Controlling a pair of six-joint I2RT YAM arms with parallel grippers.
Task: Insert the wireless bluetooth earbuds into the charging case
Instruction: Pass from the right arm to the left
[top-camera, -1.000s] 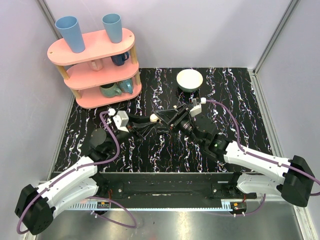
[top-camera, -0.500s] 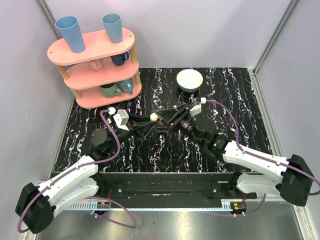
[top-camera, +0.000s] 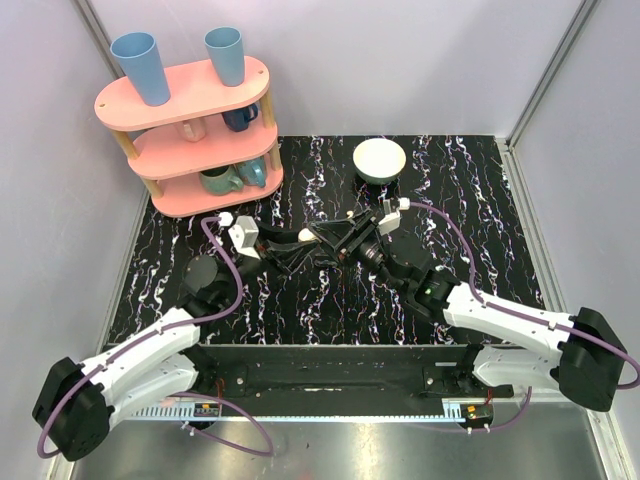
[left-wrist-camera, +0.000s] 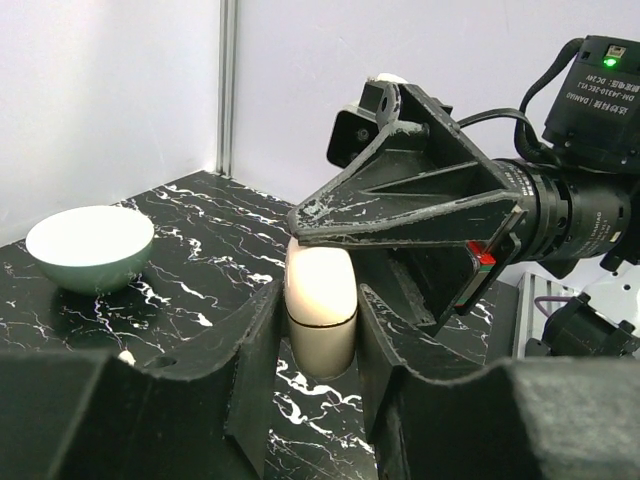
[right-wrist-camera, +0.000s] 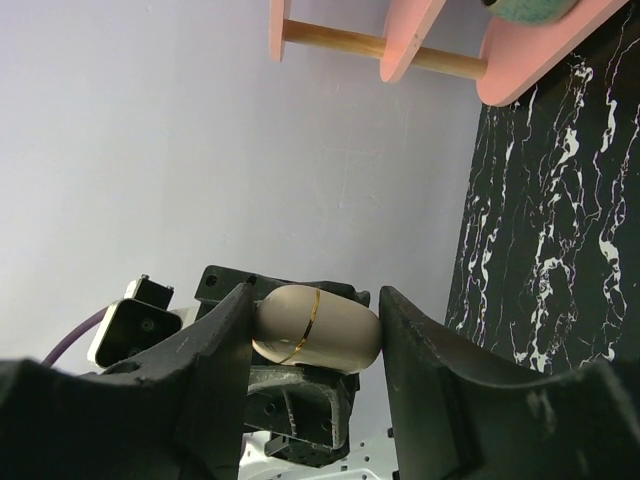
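The cream charging case (top-camera: 308, 236) is closed, with a thin seam round it, at the middle of the table between both grippers. In the left wrist view the case (left-wrist-camera: 320, 290) stands on end between the fingers of my left gripper (left-wrist-camera: 318, 302), which hug its sides. My right gripper (right-wrist-camera: 315, 308) comes from the other side and is shut on the case (right-wrist-camera: 318, 326), its fingers pressing both ends. From above, the left gripper (top-camera: 290, 246) and right gripper (top-camera: 336, 238) meet tip to tip. A small white earbud is on the table just beyond the grippers.
A white bowl (top-camera: 379, 160) sits at the back, beyond the grippers; it also shows in the left wrist view (left-wrist-camera: 90, 245). A pink three-tier shelf (top-camera: 190, 130) with blue cups and mugs stands at the back left. Walls close in the table on both sides.
The left wrist has shifted slightly toward the back. Both grippers stay on the case, which has not visibly moved.
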